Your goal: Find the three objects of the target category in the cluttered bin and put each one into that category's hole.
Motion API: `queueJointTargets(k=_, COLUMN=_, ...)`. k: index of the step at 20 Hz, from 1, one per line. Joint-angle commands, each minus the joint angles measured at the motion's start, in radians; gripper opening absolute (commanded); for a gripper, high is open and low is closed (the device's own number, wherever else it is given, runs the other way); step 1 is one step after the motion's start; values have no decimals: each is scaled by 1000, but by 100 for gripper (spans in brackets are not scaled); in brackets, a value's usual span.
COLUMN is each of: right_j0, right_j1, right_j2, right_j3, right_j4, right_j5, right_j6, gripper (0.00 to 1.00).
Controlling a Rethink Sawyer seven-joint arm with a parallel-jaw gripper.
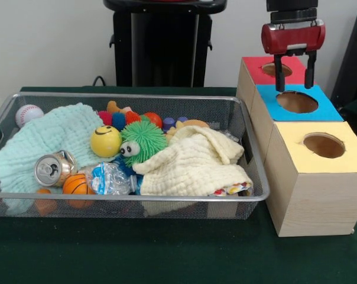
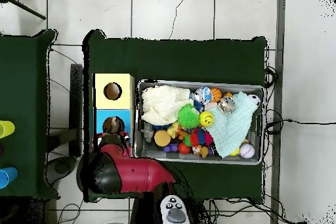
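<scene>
My gripper [image 1: 294, 86] hangs open and empty above the row of wooden boxes, its fingertips over the hole of the blue-topped box [image 1: 297, 103]. The yellow-topped box [image 1: 324, 146] stands nearest the camera. Each top has a round hole. The wire bin [image 1: 137, 204] holds a baseball [image 1: 28, 113], a yellow smiley ball [image 1: 106, 141], a green spiky ball [image 1: 143, 142], a small basketball [image 1: 77, 184], a can [image 1: 52, 169] and a crushed plastic bottle [image 1: 111, 178]. From overhead, the arm [image 2: 131, 172] covers the red box and the gripper [image 2: 113, 134] is at the blue box [image 2: 100, 121].
A pale green cloth [image 1: 45, 145] and a cream cloth [image 1: 196, 163] cover parts of the bin and hide what lies under them. More small colourful toys [image 1: 131, 116] sit at the bin's back. The green table [image 1: 166, 254] lies in front of the bin.
</scene>
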Motion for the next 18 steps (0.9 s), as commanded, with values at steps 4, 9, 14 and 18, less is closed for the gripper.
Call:
queueJointTargets(k=4, right_j0=9, right_j1=-6, right_j2=-33, right_j3=17, right_j4=40, right_j5=123, right_j6=203, gripper=100)
queueJointTargets(k=9, right_j0=35, right_j1=-44, right_j2=-72, right_j3=-16, right_j4=49, right_j5=253, right_j6=181, gripper=100)
queueJointTargets(k=14, right_j0=138, right_j1=-35, right_j2=-244, right_j3=-167, right_j4=2, right_j5=374, right_j6=146, gripper=100)
queueJointTargets(k=18, right_j0=217, right_j1=18, right_j2=-383, right_j3=-300, right_j4=-75, right_j5=448, right_j6=113, gripper=100)
